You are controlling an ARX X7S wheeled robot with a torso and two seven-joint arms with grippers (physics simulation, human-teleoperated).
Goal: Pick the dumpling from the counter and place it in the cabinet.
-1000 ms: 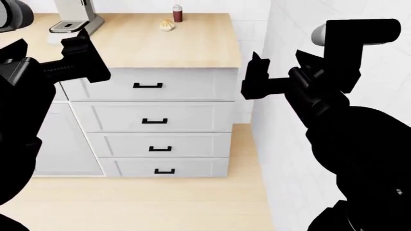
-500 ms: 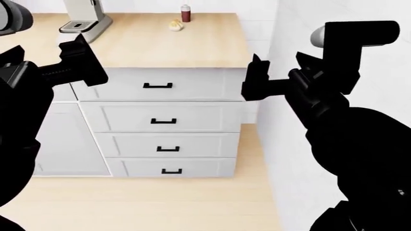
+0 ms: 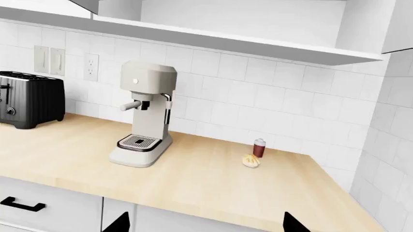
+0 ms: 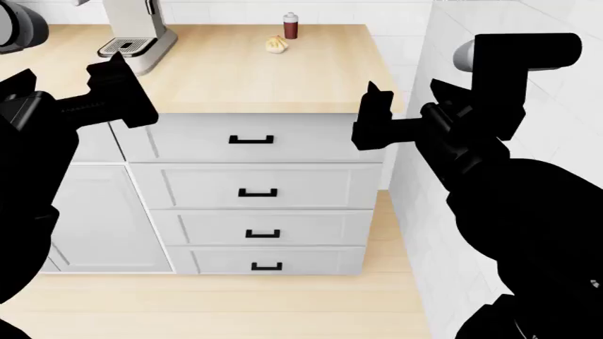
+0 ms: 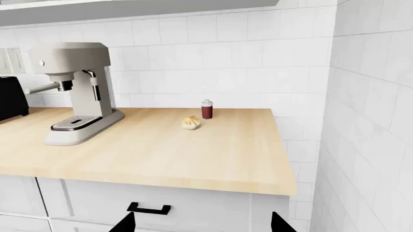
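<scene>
Both arms render as flat, unshaded matte black with no visible cables, screws or markings. The left arm (image 4: 38, 162) is a bulky black mass ending in an angular, blocky wrist housing. The right arm (image 4: 527, 233) is similarly massive, with a boxy L-shaped black module at 1 o'clock in the head view. A light grey rounded cap (image 4: 464, 55) closes that module; another grey cap (image 4: 17, 27) shows at 10 o'clock.

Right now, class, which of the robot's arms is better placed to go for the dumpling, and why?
Probably the right. The dumpling lies near the counter's right end beside the bottle, closer to the right gripper than the left gripper. Both are short of the counter, holding nothing.
</scene>
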